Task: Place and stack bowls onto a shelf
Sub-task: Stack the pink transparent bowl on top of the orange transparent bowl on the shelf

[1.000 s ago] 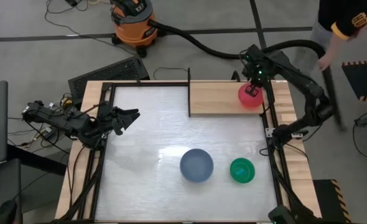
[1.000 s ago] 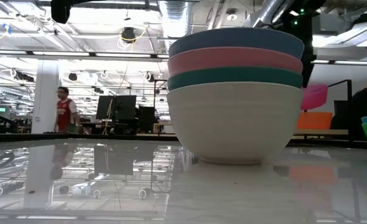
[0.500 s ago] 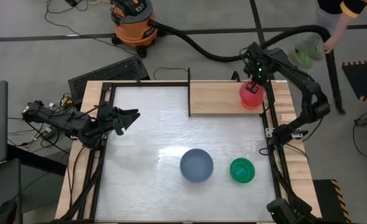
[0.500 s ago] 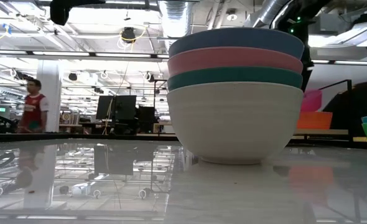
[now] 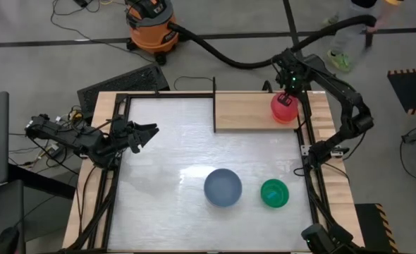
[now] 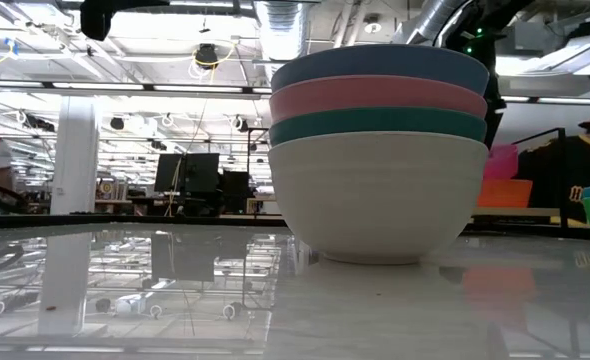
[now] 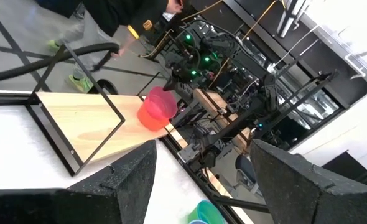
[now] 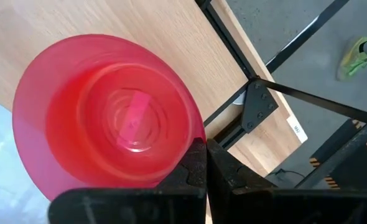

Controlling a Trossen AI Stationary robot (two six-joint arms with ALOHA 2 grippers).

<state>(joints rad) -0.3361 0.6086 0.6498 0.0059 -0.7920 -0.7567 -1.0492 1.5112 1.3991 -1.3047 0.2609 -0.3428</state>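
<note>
My right gripper (image 5: 287, 101) is shut on a red bowl (image 5: 284, 109) at the right end of the wood shelf (image 5: 247, 113). In the low view the red bowl (image 6: 502, 158) is tilted above an orange-red shape (image 6: 505, 193). A stack of large bowls (image 5: 223, 187), blue on top, then pink, teal and white (image 6: 378, 150), stands on the white tabletop. A green bowl (image 5: 274, 192) stands to its right. My left gripper (image 5: 149, 134) is open and empty over the table's left side. My right gripper holds the red bowl by its rim (image 8: 199, 142), on the side nearest the gripper. The rim is pinched between the two fingers (image 8: 193, 165), one inside the bowl and one outside. The fingers come from above. The bowl is tilted over the shelf.
Thin black posts frame the shelf (image 5: 214, 106) and the table's edges (image 5: 310, 183). An orange vacuum (image 5: 150, 25) and its black hose (image 5: 229, 56) lie on the floor beyond the far edge. White tabletop shows between my left gripper and the bowl stack.
My right gripper has shifted a little toward the far edge with the red bowl still in its fingers. A person in the room behind the table has walked on.
</note>
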